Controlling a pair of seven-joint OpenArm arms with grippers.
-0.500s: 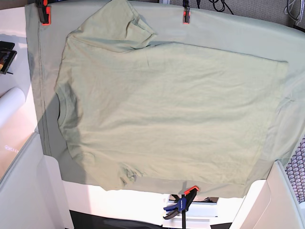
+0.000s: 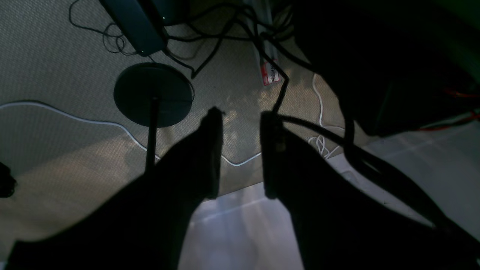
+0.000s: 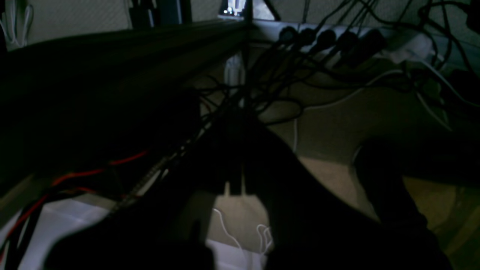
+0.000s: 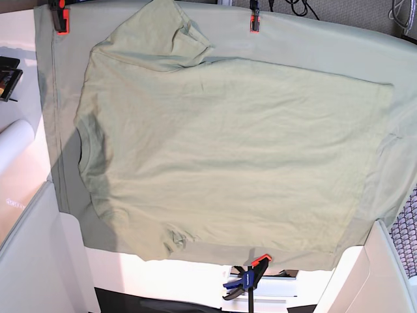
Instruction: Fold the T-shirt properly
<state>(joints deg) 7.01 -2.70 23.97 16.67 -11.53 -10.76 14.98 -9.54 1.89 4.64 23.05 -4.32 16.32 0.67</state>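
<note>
Two dark fingers of the left gripper (image 2: 240, 150) stand apart with nothing between them, hanging over grey carpet (image 2: 56, 56) strewn with black and white cables. Its neighbours are a round black stand base (image 2: 153, 93) and a smooth white panel (image 2: 431, 157). The right gripper (image 3: 234, 187) is a murky silhouette with its jaws together, below a tangle of plugged-in cords. Up on the table, the T-shirt (image 4: 228, 156) lies spread flat, soft and faintly wrinkled, its ribbed neckline toward the base view's left, on a greyer green tablecloth (image 4: 326, 42) pinned by orange clamps (image 4: 254, 23).
</note>
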